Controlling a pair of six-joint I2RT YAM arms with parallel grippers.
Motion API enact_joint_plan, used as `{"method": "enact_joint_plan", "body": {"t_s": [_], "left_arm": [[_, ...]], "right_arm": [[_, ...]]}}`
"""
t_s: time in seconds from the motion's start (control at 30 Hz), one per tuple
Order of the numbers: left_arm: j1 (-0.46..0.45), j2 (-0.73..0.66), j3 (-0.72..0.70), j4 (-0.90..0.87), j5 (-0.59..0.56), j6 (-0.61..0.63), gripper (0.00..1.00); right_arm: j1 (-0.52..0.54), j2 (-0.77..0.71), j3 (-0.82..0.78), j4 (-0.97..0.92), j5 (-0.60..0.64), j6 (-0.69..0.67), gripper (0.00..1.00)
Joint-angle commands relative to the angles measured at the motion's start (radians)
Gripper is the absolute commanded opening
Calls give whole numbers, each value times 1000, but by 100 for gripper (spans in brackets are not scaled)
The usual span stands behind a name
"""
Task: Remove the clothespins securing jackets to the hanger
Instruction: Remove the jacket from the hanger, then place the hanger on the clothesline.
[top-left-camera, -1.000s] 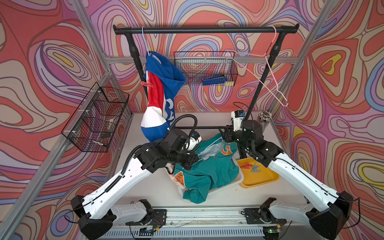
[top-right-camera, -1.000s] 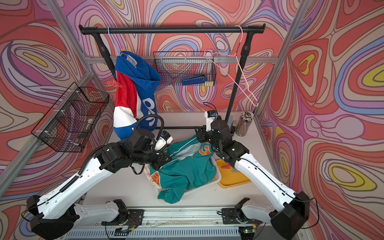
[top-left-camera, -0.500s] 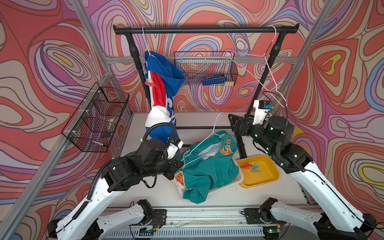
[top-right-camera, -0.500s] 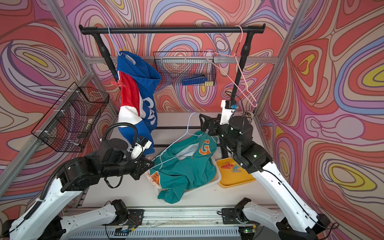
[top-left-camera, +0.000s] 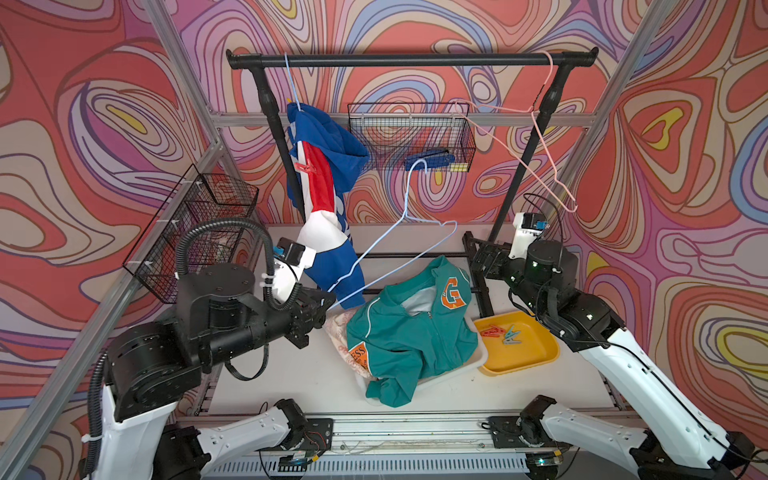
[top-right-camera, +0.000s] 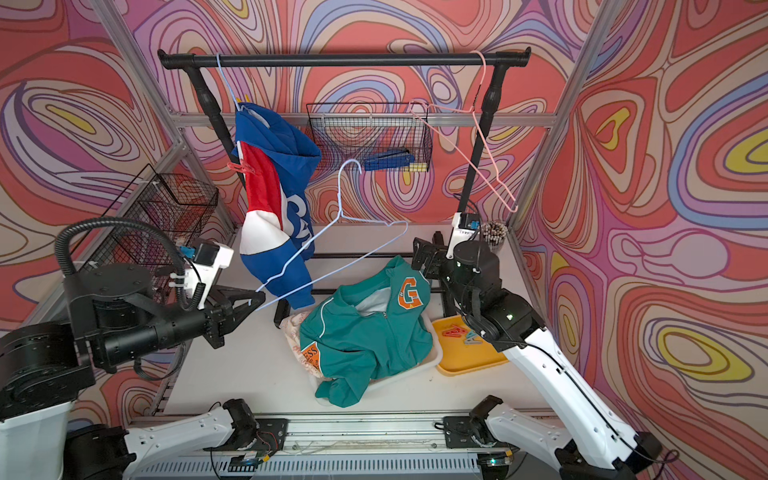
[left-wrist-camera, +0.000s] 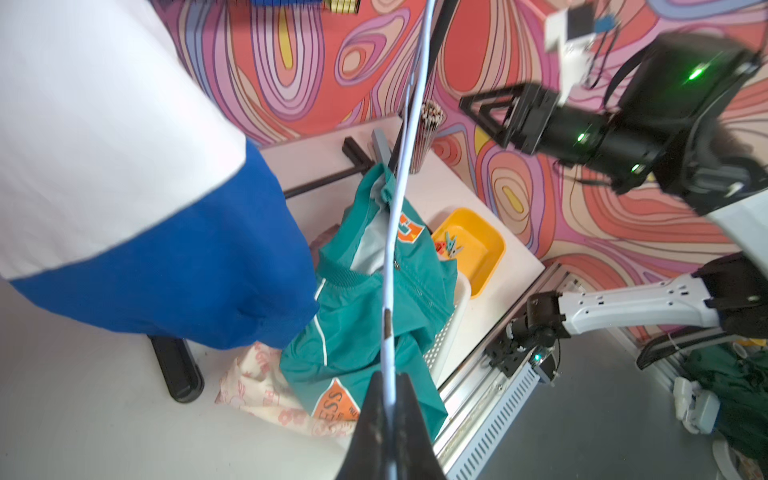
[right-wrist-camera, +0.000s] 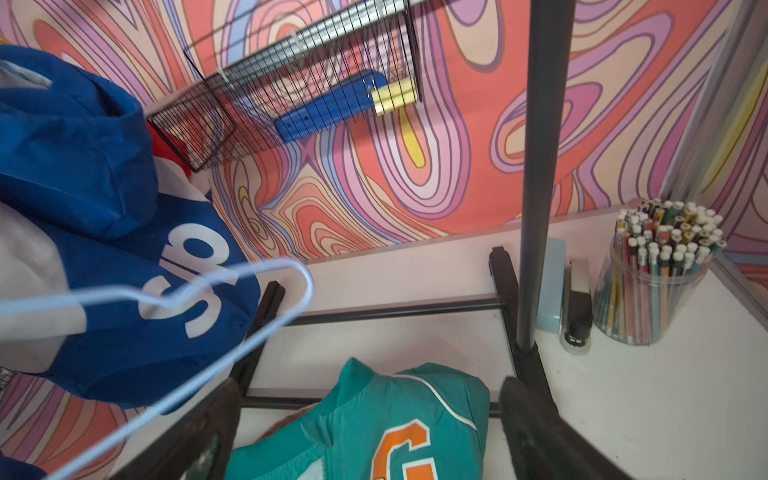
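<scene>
My left gripper (top-left-camera: 328, 301) (left-wrist-camera: 388, 378) is shut on one end of a bare light-blue wire hanger (top-left-camera: 406, 199) (left-wrist-camera: 390, 249), which slants up over the table. Under it the teal jacket (top-left-camera: 411, 336) (right-wrist-camera: 374, 424) with the orange G lies crumpled on the pink-and-cream jacket (top-left-camera: 340, 328). A blue-red-white jacket (top-left-camera: 324, 166) hangs from the rail (top-left-camera: 415, 60) with a red clothespin (top-left-camera: 305, 167) on it. Red and teal clothespins (top-left-camera: 492, 331) lie in the yellow tray (top-left-camera: 536, 349). My right gripper (top-left-camera: 469, 253) (right-wrist-camera: 370, 388) is open and holds nothing, above the teal jacket's collar.
A bare pink hanger (top-left-camera: 544, 141) hangs at the rail's right end. The rack's right post stands close beside my right gripper. Wire baskets sit on the back wall (top-left-camera: 411, 133) and left wall (top-left-camera: 195, 232). A pencil jar (right-wrist-camera: 660, 274) stands in the back right corner. A white basket (top-left-camera: 457, 370) lies under the two jackets.
My left gripper pulled back and raised the blue hanger clear of the teal jacket, which now lies in the basket. My right gripper opened wide and drew back to the right.
</scene>
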Motion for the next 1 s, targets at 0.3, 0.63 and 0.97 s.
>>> {"method": "enact_joint_plan", "body": {"t_s": [0.3,0.63,0.97], "left_arm": [[-2,346,429,180,-132,55,0],[18,622,712,282,-212,95,0],[118,724,738,294,-79,1,0]], "right_arm": [[1,13,-110,10,-1,32,98],[1,15,-152,27,-39,46,98],[1,8,-157,18,-37,40,98]]}}
